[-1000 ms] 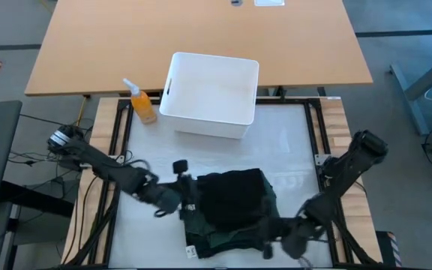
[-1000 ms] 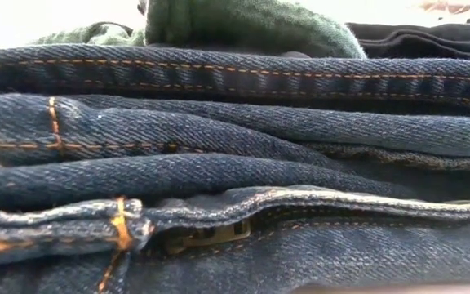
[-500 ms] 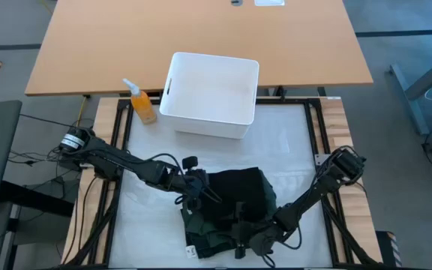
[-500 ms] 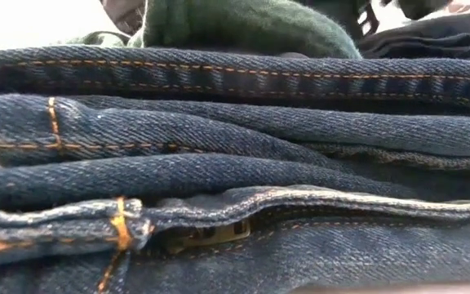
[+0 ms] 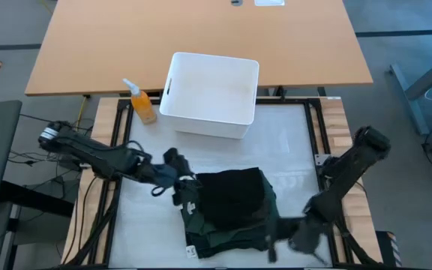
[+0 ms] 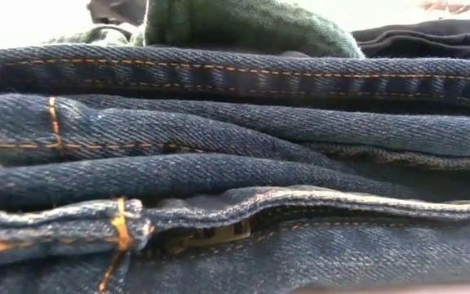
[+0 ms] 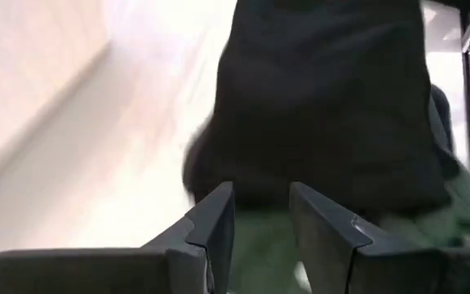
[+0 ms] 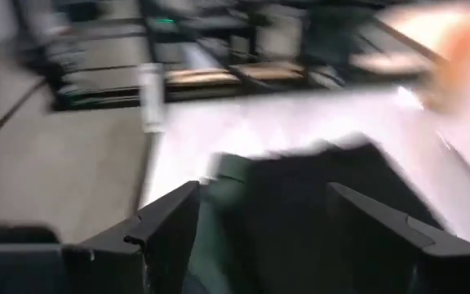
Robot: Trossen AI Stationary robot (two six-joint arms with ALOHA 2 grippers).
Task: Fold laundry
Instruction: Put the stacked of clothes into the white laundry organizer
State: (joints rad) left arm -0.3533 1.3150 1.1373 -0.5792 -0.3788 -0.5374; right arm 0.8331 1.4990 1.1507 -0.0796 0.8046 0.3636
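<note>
The laundry is a folded stack near the table's near edge. A black garment (image 5: 232, 195) lies on top of a dark green one (image 5: 223, 234). The low view is filled by folded blue denim (image 6: 235, 163) under the green cloth (image 6: 243, 24). My left gripper (image 5: 184, 189) hovers at the stack's left edge, its fingers (image 7: 215, 220) a little apart and pointing at the black garment (image 7: 325, 106). My right gripper (image 5: 285, 237) stands at the stack's near right corner, wide open (image 8: 259, 237), with nothing between its fingers.
A white bin (image 5: 210, 94) stands at the table's far side, with a yellow spray bottle (image 5: 142, 103) to its left. Bare white table (image 5: 291, 154) lies between the bin and the stack. A wooden desk (image 5: 201, 30) stands beyond the table.
Both grippers reached in over the stack, the left from its left side and the right from its near right side. Both then drew back outward to the stack's edges. The stack lies as it did before.
</note>
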